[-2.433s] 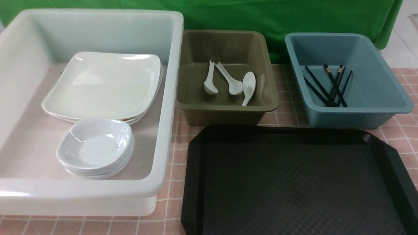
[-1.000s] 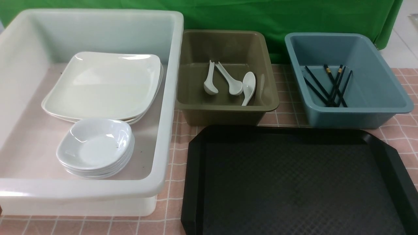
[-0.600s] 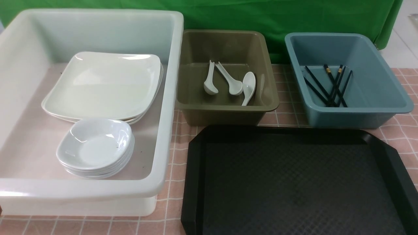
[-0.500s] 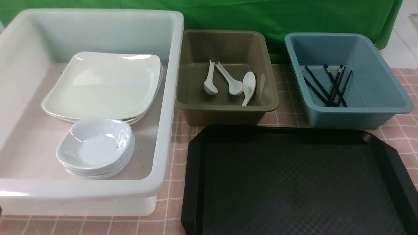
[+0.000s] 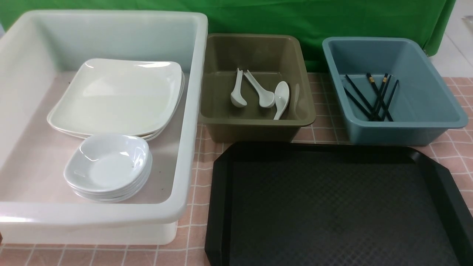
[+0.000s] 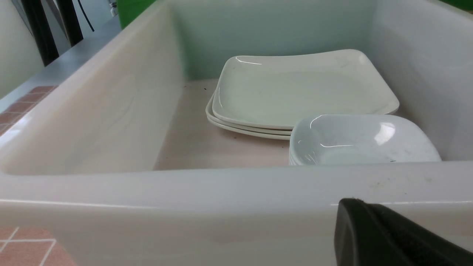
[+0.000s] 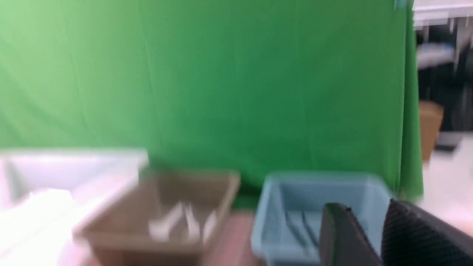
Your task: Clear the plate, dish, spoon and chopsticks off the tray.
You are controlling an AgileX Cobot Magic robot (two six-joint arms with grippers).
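The black tray [image 5: 218,192] lies at the front right with nothing on it. A stack of large white plates [image 5: 118,96] and a stack of small dishes [image 5: 109,166] sit in the white tub [image 5: 192,111]. They also show in the left wrist view, plates [image 6: 299,88] and dishes [image 6: 362,140]. Three white spoons [image 5: 281,98] lie in the olive tub [image 5: 258,125]. Several black chopsticks [image 5: 377,98] lie in the blue tub [image 5: 406,129]. Neither gripper shows in the front view. One left finger [image 6: 369,232] shows outside the white tub's near wall [image 6: 184,184]. My right gripper [image 7: 364,207] is open and empty, held back from the blue tub [image 7: 325,184].
The three tubs stand in a row behind and left of the tray on a pink checked cloth [image 5: 196,207]. A green curtain [image 5: 295,18] hangs behind them. The right wrist view is blurred; the olive tub [image 7: 166,184] shows in it.
Nothing on the table has moved. A small dark sliver has come into the front view's lower left edge since the earliest frame.
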